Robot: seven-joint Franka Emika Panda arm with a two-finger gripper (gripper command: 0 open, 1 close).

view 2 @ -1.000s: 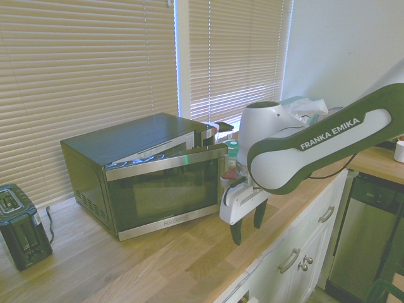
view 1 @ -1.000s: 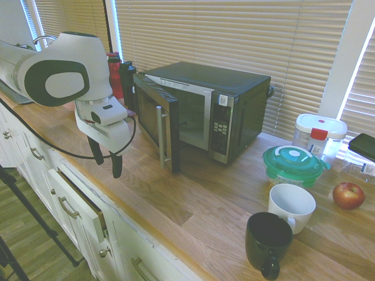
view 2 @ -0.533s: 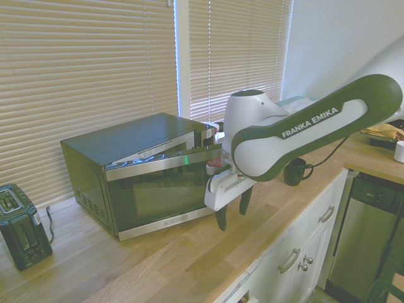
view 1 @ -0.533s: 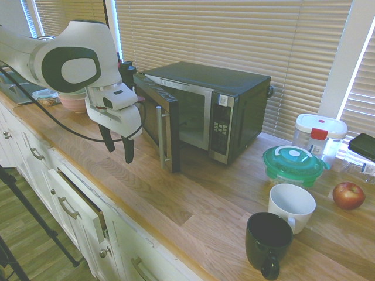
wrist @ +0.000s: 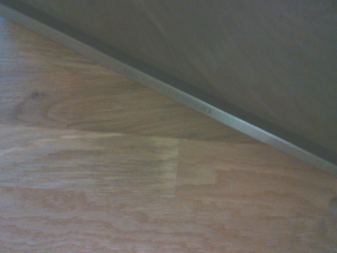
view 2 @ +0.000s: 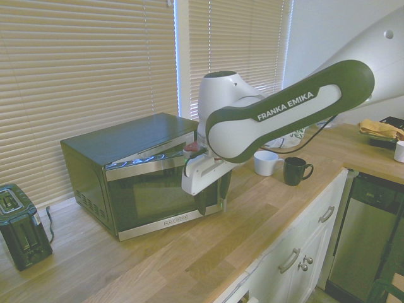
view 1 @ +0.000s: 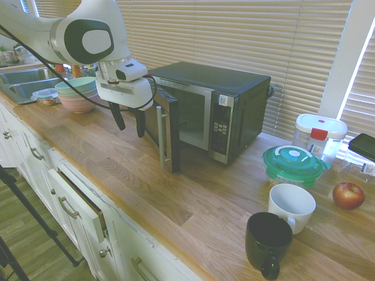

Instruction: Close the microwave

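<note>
Wooden kitchen counter [view 1: 193,193] below closed blinds. The microwave [view 1: 211,108] stands at its back, door [view 1: 159,126] ajar. The gripper [view 1: 128,122], fingers spread and empty, hangs beside the door's outer face. Recommend a steady push near the handle [view 1: 162,137].

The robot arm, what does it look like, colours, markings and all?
The arm has glossy white shells with dark bands and "FRANKA EMIKA" in white lettering. A black cable trails along it. The white gripper carries two dark, slim fingers.
</note>
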